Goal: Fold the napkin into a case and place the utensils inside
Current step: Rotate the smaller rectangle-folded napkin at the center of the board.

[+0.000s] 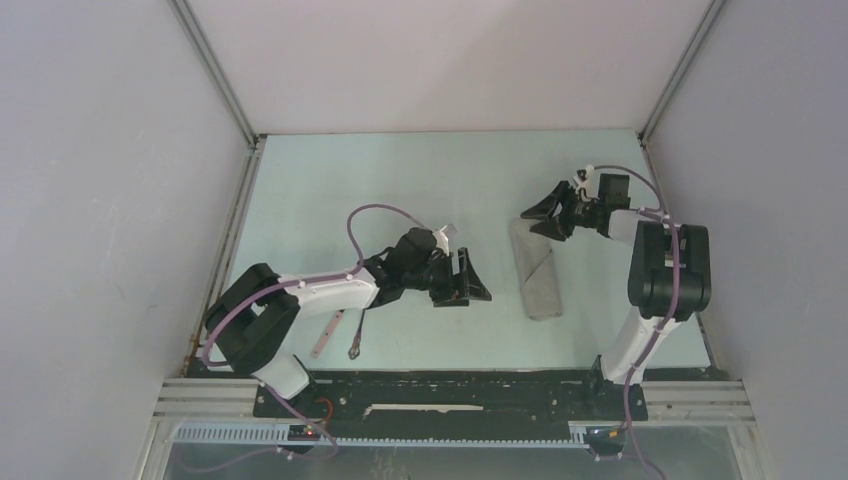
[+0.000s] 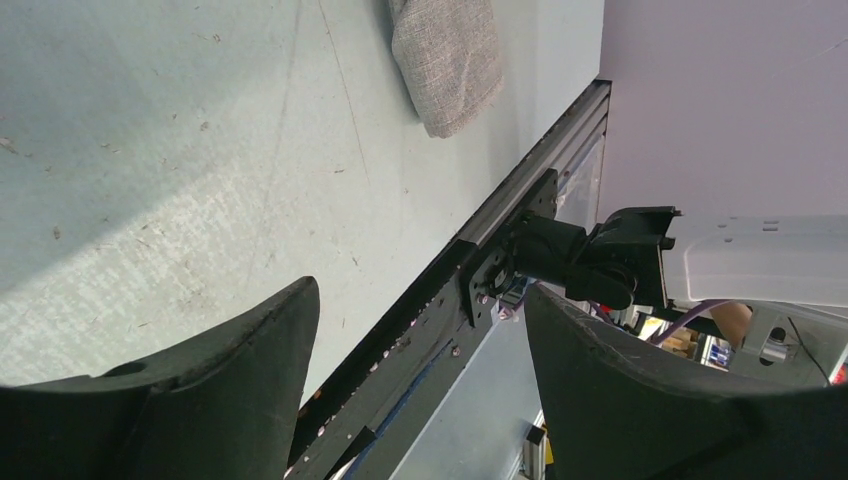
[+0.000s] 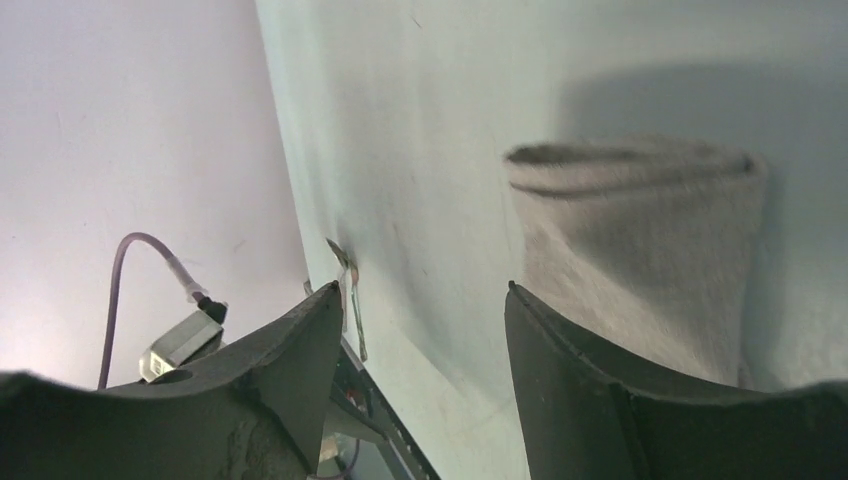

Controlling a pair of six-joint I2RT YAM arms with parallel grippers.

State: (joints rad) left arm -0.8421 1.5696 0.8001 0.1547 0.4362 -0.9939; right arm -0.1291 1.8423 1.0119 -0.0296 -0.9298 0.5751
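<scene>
Case point(image 1: 537, 272) lies right of table centre, long axis far-to-near. Utensils point(image 1: 328, 334) lie at near edge, left side, behind your left gripper point(image 1: 476, 277): jaws spread, empty. Left arm is nearer. Right gripper point(image 1: 536, 221) spread, empty, at case far end.

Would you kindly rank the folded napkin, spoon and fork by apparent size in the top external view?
1. folded napkin, clearly largest.
2. spoon and fork: they look alike, both slim and partly under the left arm, so unranked.
</scene>
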